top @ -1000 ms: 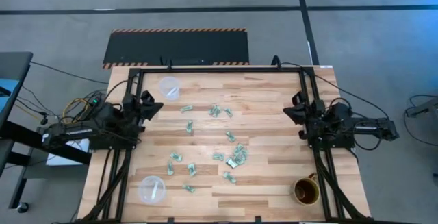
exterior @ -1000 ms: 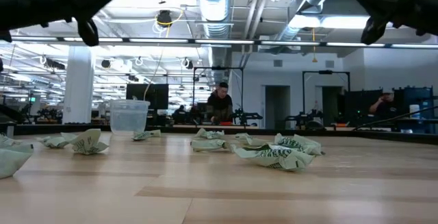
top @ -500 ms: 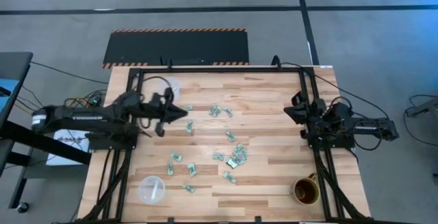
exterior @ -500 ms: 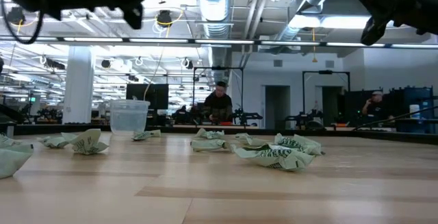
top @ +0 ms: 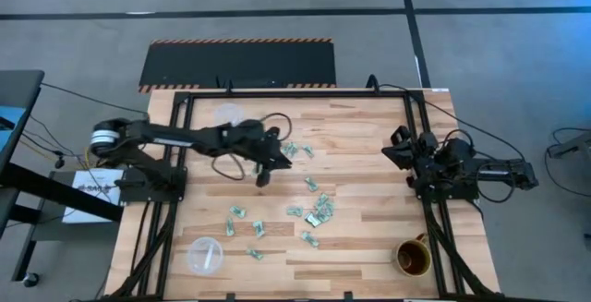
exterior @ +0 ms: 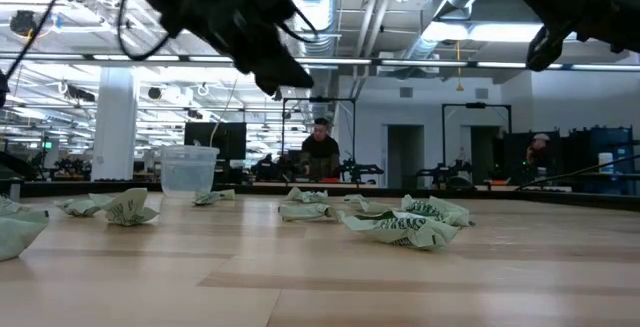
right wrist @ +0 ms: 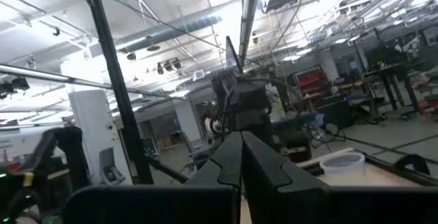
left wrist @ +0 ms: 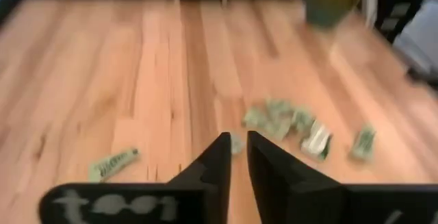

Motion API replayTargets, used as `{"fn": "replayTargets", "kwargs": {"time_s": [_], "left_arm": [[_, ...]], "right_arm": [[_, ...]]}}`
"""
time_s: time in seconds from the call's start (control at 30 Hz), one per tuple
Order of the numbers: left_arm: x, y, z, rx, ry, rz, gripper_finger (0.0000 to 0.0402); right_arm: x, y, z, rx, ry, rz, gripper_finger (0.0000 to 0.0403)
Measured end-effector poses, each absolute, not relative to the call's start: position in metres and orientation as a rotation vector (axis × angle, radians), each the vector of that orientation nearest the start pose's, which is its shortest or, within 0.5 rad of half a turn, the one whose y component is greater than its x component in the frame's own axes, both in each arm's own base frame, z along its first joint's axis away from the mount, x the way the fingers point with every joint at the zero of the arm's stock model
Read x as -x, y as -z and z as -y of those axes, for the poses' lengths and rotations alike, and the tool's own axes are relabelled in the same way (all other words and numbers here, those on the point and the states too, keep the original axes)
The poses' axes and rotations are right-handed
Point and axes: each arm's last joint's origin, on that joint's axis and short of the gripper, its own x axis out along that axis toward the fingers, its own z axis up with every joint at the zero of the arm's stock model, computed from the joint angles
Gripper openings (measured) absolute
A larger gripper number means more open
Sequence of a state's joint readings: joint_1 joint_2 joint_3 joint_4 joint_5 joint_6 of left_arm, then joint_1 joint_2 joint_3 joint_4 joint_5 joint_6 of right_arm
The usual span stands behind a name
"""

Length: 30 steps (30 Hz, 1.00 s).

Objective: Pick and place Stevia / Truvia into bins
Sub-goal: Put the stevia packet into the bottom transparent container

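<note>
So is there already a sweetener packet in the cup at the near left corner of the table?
No, in the high view that clear cup looks empty.

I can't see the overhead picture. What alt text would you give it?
Seen from above, the left arm reaches over a wooden table, its left gripper above scattered green-and-white packets. The right gripper waits at the right edge. Two clear cups sit on the left side, and a brown mug stands at the near right corner.
</note>
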<state>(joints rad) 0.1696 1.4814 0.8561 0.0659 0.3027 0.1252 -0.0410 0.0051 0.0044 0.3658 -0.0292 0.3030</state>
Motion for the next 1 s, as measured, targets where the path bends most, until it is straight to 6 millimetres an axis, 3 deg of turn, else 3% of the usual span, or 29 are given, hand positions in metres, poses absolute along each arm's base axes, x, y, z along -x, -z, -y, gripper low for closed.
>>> {"fn": "replayTargets", "kwargs": {"time_s": [0.27,0.5,0.63,1.0], "left_arm": [[-0.352,-0.196,-0.03,-0.072,0.347,-0.666,0.0134],[-0.377,-0.17,-0.018,-0.275,0.321,-0.783,0.0182],[-0.387,-0.155,-0.016,-0.405,0.33,-0.889,0.0192],[-0.423,-0.143,-0.019,-0.425,0.339,-0.936,0.0178]], "right_arm": [[-0.094,-0.191,0.003,-0.313,-0.033,0.274,0.0],[-0.095,-0.189,0.003,-0.312,-0.03,0.251,0.0],[-0.095,-0.187,0.003,-0.297,-0.025,0.234,0.0],[-0.095,-0.187,0.003,-0.295,-0.036,0.235,0.0]]}}
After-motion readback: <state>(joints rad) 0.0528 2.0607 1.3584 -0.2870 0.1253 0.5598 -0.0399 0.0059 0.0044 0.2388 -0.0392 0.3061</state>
